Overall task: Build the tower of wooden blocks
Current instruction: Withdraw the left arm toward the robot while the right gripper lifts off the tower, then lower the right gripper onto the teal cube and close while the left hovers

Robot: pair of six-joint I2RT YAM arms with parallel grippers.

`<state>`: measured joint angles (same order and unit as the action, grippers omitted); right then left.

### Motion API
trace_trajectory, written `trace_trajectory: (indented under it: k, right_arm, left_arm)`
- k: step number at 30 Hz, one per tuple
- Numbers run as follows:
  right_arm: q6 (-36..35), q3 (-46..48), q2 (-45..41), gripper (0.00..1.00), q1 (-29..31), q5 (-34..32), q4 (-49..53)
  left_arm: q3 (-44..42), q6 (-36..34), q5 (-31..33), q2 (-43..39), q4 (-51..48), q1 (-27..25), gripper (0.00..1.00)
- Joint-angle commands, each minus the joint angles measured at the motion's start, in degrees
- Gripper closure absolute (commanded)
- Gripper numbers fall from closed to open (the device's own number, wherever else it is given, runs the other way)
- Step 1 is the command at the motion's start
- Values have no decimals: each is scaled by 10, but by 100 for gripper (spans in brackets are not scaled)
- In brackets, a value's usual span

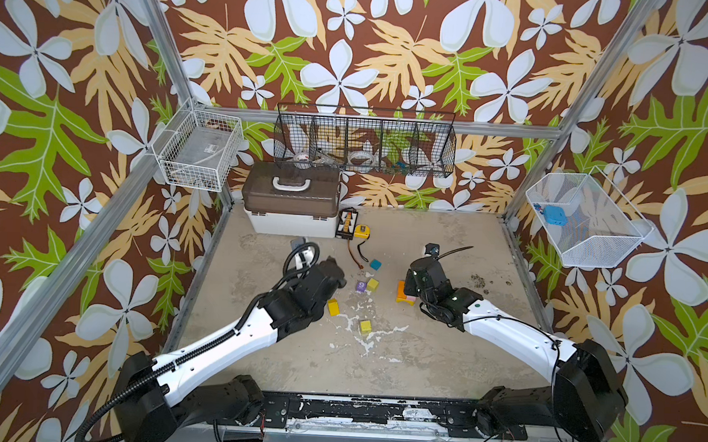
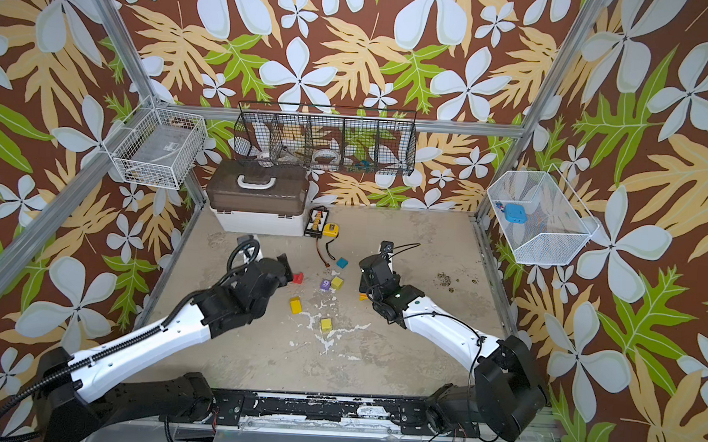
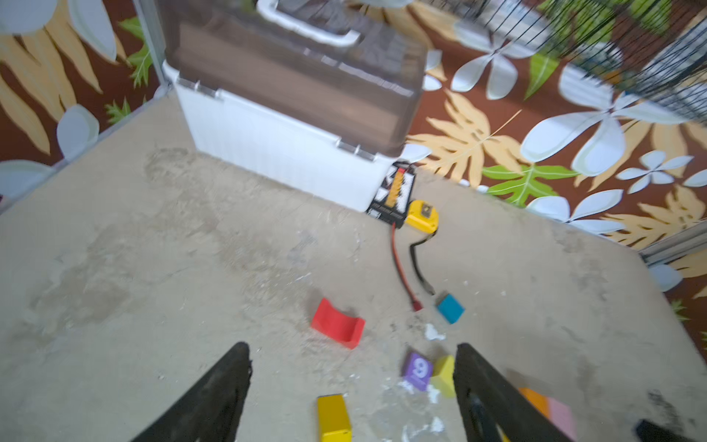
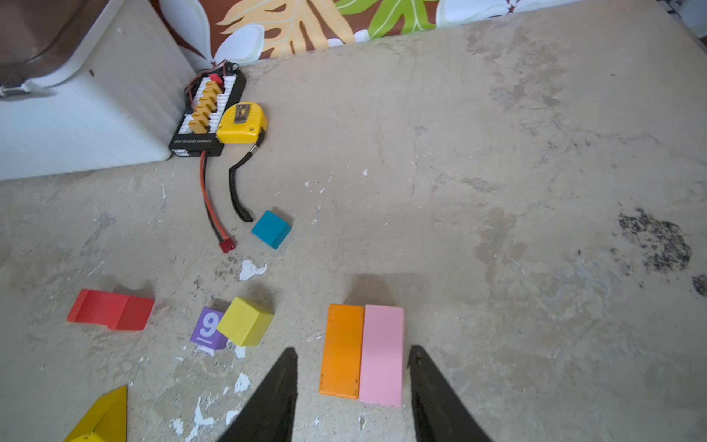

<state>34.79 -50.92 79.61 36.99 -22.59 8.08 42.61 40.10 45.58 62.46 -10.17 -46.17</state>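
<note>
Stained surface (image 1: 420,358), floral walls (image 1: 353,43). Blocks (image 1: 365,325) lie mid-frame in both top views. Right end effector (image 4: 354,350) part-open above orange bar (image 4: 341,363) and pink bar (image 4: 382,367), left end effector (image 3: 352,356) spread, empty. Likely light, rigid, slick; pinch long flat sides.

Beige tabletop (image 4: 497,153): rough and matt, mottled, chipped white in places.
Orange wooden bar (image 4: 341,350), pink wooden bar (image 4: 382,354): smooth paint, soft satin sheen.
Red wooden arch block (image 4: 111,309), teal wooden cube (image 4: 271,229), yellow wooden cube (image 4: 245,321): same smooth painted finish.
White ribbed plastic toolbox (image 1: 289,225), translucent brown plastic lid (image 1: 303,200): lightly glossy.
Yellow plastic tape measure (image 4: 241,124): glossy casing.
Black wire basket (image 1: 365,141): thin metal mesh.
Silvery frame post (image 1: 162,33): brushed metal.
</note>
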Motion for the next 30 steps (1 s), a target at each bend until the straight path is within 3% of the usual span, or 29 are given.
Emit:
trace_trajectory:
  k: [1, 8, 14, 20, 26, 30]
  right_arm:
    - [-43, -13, 18, 50, 11, 17, -28]
    - [-64, -86, 110, 44, 45, 41, 16]
    - [-75, -140, 198, 40, 47, 98, 41]
    - [-75, -207, 280, 37, 47, 86, 64]
    - [-53, -347, 381, 37, 41, 49, 163]
    - [-56, -451, 437, 36, 19, 60, 212]
  left_arm:
    - [-127, -96, 2, -52, 319, 1, 12]
    - [-150, -100, 13, -80, 336, 2, 11]
    - [-154, -83, -8, -46, 354, 2, 9]
    - [-134, -71, -6, -22, 328, 3, 9]
    - [-136, -74, -7, -31, 329, 5, 9]
    - [-143, -78, -8, -37, 335, 5, 9]
